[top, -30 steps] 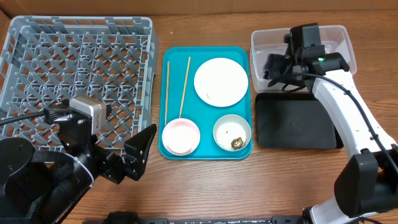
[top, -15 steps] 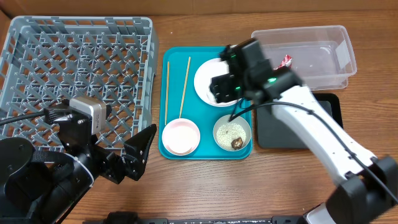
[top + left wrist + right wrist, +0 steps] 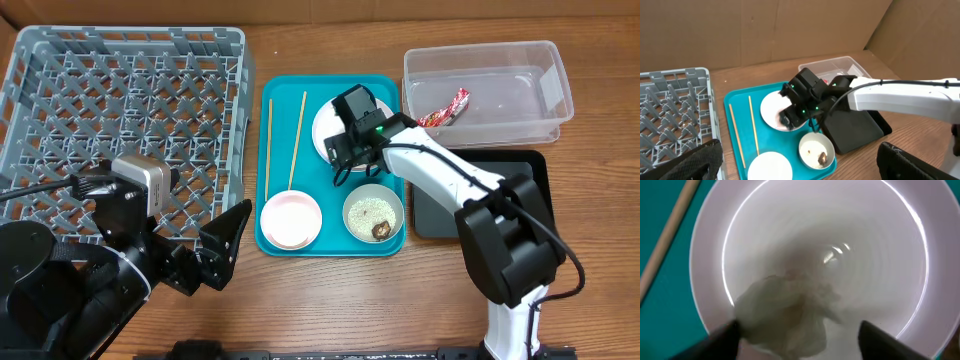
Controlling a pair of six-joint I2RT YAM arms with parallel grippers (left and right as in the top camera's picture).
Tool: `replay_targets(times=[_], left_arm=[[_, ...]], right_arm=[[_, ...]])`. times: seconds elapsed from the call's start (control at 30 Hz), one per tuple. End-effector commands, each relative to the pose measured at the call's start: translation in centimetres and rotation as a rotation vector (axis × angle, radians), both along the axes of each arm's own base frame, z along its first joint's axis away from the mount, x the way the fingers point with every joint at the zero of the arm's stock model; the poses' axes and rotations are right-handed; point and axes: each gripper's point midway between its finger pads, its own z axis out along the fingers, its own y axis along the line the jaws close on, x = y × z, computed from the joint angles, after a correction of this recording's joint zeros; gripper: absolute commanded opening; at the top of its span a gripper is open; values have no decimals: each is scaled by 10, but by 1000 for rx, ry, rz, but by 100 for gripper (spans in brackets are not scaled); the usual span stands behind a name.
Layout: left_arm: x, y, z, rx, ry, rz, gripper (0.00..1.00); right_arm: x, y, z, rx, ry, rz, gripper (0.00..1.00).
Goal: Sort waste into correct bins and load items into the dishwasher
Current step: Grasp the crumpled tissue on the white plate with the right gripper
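Note:
My right gripper hangs open low over the white plate, its fingers either side of the crumpled white tissue lying on it. In the overhead view this gripper covers much of the plate. The red wrapper lies in the clear tub. The pink bowl, the white bowl with rice and a brown scrap, and two chopsticks sit on the teal tray. My left gripper stands open and empty in front of the grey rack.
The black tray lies right of the teal tray, in front of the clear tub, with my right arm crossing its left part. The rack fills the table's far left. Cardboard walls rise behind the table in the left wrist view.
My right arm has swung left from the clear tub to the plate and come down over the tissue. The red wrapper now shows lying in the tub. The left arm has not moved.

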Motion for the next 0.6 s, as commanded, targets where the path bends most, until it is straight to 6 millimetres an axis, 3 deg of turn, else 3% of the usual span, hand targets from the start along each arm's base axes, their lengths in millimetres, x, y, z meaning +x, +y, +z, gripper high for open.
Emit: replay_targets(times=[0.0,0.07,0.17,0.23,0.27,0.33,0.37,0.5,0.57], left_arm=[[0,2,1,20,-16,2,100],[0,2,1,20,-16,2,100],[0,2,1,20,-16,2,100],[0,2,1,20,-16,2,100],[0,2,1,20,-16,2,100],[0,2,1,20,-16,2,100],[0,2,1,20,-16,2,100],[0,2,1,20,-16,2,100],[0,2,1,20,-16,2,100]], right_arm=[[-1,11,-4,103,55,29,66],[1,13,-5,109,50,31,63],[4,14,-3,116,36,29,51],[3,14,-4,116,41,24,50],[3,14,-4,115,42,24,52],[2,13,-4,114,44,23,82],[3,14,-4,115,43,23,88],[7,15,-13,113,38,23,90],[9,15,-18,106,36,19,80]])
